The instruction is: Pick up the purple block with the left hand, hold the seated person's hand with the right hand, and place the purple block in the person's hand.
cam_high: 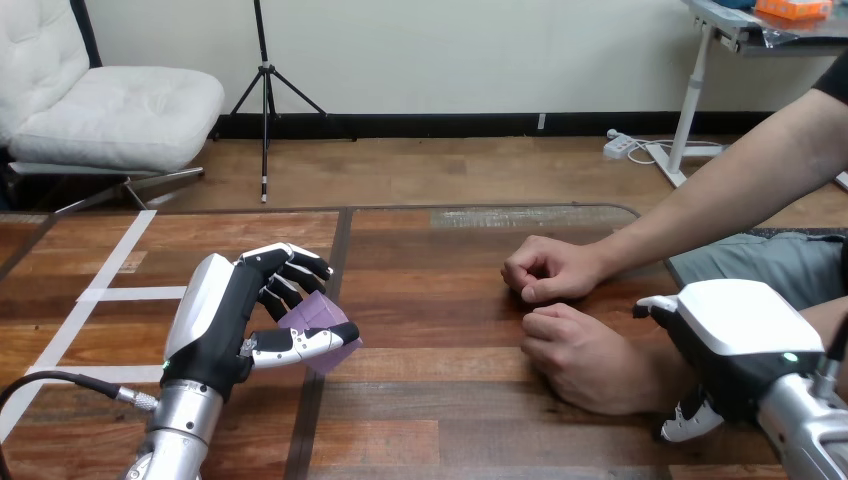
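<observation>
Purple block [322, 330] is pinched by the left hand's [225, 320] curled fingers and thumb. Right hand [740, 335] sits by the person's nearer wrist [645, 385], open.

The left robot hand [215, 325] hides part of the purple block [322, 312].

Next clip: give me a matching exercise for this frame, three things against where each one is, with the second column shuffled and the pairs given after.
Things:
1. block
2. right hand
3. person's farther hand

Places:
A. closed, resting on the table
B. at the wrist of the person's nearer hand
C. gripped in the left hand

Pairs: 1-C, 2-B, 3-A.
</observation>
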`<move>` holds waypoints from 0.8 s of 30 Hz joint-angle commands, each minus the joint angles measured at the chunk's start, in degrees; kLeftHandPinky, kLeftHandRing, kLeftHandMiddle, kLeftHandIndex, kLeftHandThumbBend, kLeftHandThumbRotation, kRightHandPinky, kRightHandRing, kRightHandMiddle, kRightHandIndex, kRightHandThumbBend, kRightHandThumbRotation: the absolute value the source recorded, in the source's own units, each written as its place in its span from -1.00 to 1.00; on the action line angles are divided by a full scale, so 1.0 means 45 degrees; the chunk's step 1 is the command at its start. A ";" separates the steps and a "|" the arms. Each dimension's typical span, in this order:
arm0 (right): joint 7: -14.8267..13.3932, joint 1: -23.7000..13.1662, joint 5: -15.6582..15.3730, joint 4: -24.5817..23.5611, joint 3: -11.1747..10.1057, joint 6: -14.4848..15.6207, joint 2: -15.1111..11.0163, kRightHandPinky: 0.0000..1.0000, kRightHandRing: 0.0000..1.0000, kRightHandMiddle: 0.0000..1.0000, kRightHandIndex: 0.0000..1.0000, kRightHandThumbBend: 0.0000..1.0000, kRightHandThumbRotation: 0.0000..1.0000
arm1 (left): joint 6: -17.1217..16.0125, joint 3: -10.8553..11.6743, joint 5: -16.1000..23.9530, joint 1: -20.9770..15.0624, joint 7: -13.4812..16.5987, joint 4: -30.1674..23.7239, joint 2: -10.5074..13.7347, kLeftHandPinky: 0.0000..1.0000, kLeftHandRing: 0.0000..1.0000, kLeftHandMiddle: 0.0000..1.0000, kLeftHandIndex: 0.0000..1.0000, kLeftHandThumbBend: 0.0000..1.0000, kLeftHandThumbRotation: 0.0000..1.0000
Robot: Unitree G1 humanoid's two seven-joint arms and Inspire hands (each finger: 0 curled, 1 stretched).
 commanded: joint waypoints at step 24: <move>0.1824 -0.2232 -0.0763 0.1018 0.1004 0.0910 -0.0693 0.64 0.68 0.69 0.65 0.61 -0.87 | -0.0566 0.0206 0.0128 -0.0356 0.0336 -0.0629 0.0185 -0.20 -0.09 0.07 0.14 0.29 -0.76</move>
